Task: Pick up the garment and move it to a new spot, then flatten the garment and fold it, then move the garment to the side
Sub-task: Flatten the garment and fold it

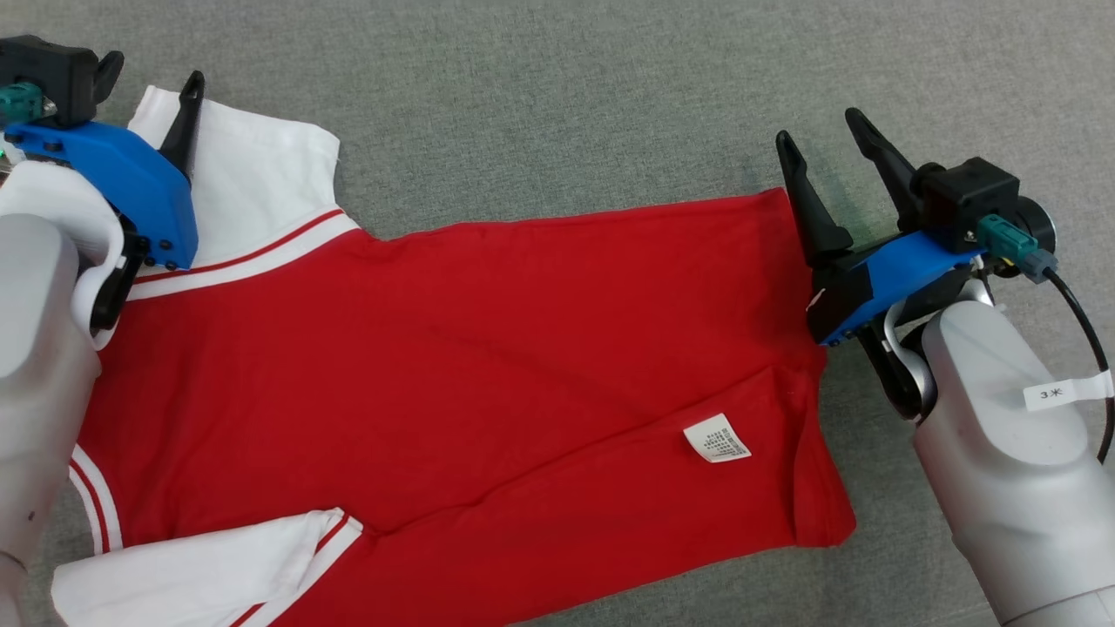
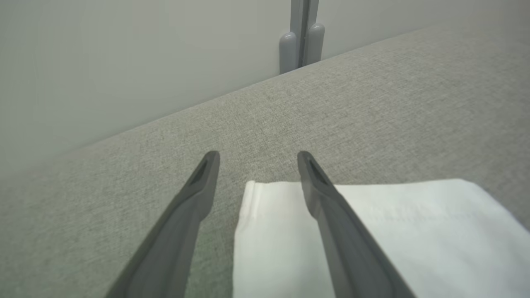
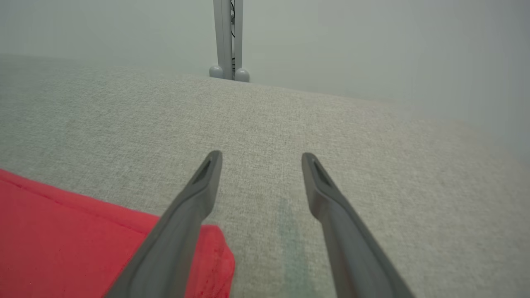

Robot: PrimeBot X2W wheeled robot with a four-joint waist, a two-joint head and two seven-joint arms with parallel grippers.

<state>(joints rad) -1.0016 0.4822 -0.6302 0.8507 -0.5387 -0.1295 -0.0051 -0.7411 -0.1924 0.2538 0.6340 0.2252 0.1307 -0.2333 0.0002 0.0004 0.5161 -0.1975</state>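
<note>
My left fingers (image 2: 325, 198) and right fingers (image 3: 201, 190) gape empty over edges of the shirt (image 1: 488, 331); closing may snag one layer and bunch it.

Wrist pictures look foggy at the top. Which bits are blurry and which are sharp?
Left wrist view: fingers and white sleeve up close are soft, the far wall hazy, the grey cloth between crisp. Right wrist view: the same, red shirt edge blurred. Head view: evenly lit and sharp, even the label; a faint green glow by the right hand.
</note>
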